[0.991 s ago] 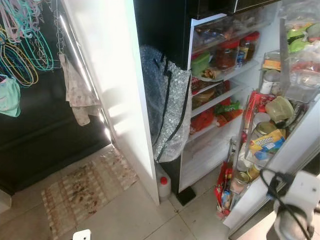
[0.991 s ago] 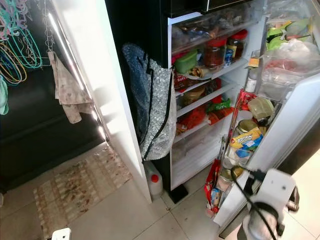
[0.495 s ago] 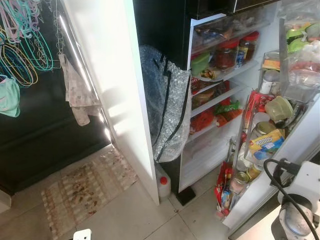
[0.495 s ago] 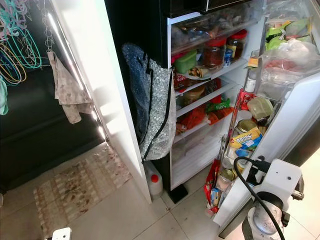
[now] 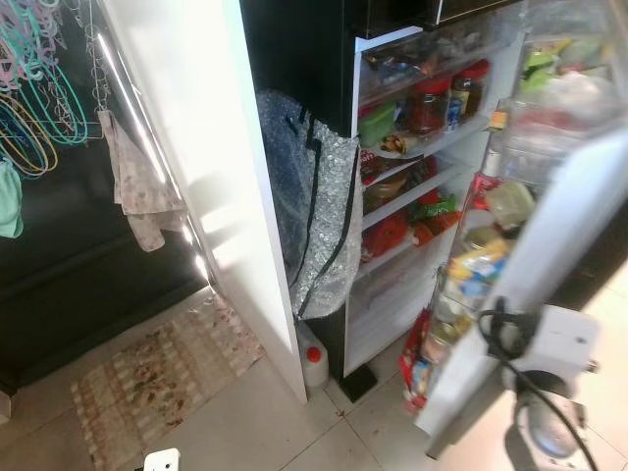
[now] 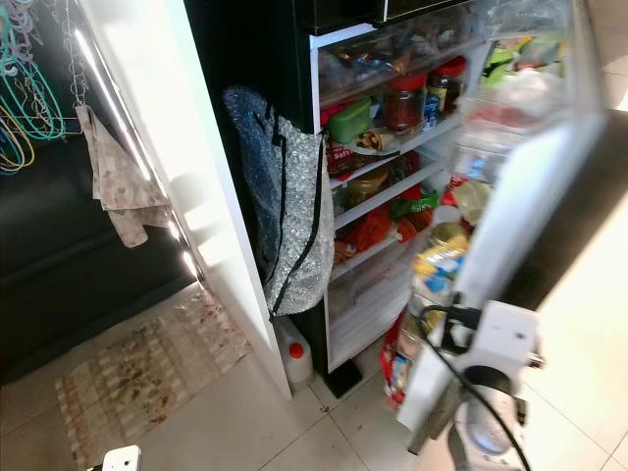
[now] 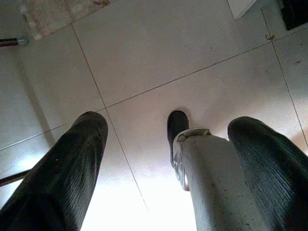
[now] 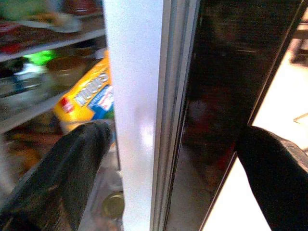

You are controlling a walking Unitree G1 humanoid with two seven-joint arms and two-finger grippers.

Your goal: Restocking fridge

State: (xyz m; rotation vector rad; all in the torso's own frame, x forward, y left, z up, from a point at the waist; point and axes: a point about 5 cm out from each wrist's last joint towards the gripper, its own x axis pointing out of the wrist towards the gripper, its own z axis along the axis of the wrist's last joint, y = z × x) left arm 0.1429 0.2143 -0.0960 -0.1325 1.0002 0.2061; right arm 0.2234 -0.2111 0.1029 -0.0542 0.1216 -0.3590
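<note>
Far left of frame: hangers [image 5: 34,108] and a cloth [image 5: 137,186] hung on the dark wall, mat [image 5: 157,373] on the floor below; centre: silver bag [image 5: 314,226] hung against the fridge's side, likely parked for restocking; left end effector [image 7: 163,159] pointed at floor tiles, fingers wide, empty, arm idle; right: fridge door [image 5: 549,255] ajar, shelves crowded with jars; right end effector [image 8: 159,144] straddled the door edge, fingers wide, apparently to swing it.

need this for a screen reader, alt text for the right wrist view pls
The right gripper has its two black fingers spread to either side of the white edge of the open fridge door. A yellow and blue packet and jars sit on the door shelves on one side; the door's dark outer face is on the other.
</note>
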